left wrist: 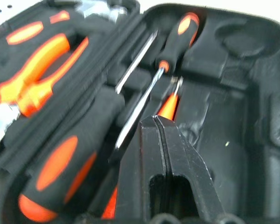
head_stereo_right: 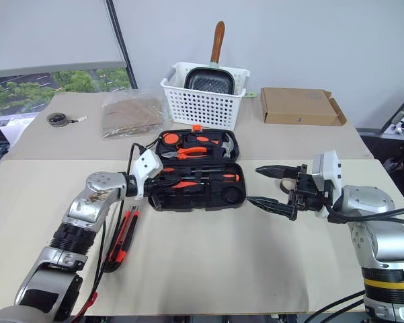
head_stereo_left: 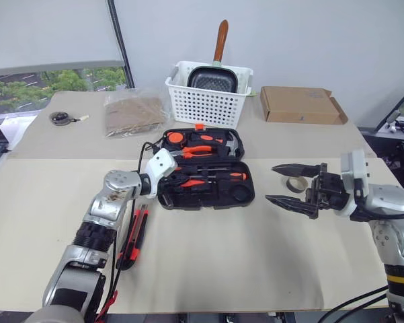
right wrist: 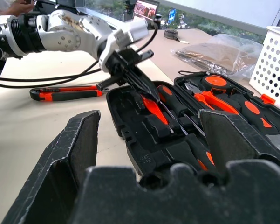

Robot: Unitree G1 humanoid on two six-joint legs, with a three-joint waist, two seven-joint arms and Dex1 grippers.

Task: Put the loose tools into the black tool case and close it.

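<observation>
Left gripper (right wrist: 146, 91) fingers pressed together with nothing between them, tips dipped into the near half of the black tool case (head_stereo_left: 236, 196), just over the slim orange-red screwdriver (right wrist: 153, 109) lying in its slot. Beside it in that half lie two black-and-orange screwdrivers (left wrist: 177, 39), steel shafts running alongside each other. Right gripper (head_stereo_left: 292, 186) hangs above the worktop (head_stereo_left: 255, 256) toward its right edge, fingers spread wide apart and empty, pointing across at the case. Small grey tape roll (head_stereo_left: 296, 184) lies flat on the worktop just behind those fingers, between the case and the right edge. Case sits open and flat near the middle of the worktop; its far half holds orange-handled pliers (head_stereo_left: 200, 151) and a hammer whose head is only partly visible. Orange-and-black utility knife (head_stereo_left: 136, 237) lies loose on the worktop toward the near left, beside the left arm. Toward the far edge: white slotted basket (head_stereo_left: 205, 102) with a pan (head_stereo_left: 213, 78), a cardboard box (head_stereo_left: 300, 105) to the right, a clear bag (head_stereo_left: 133, 113) and a round tape measure (head_stereo_left: 61, 118) to the left.
</observation>
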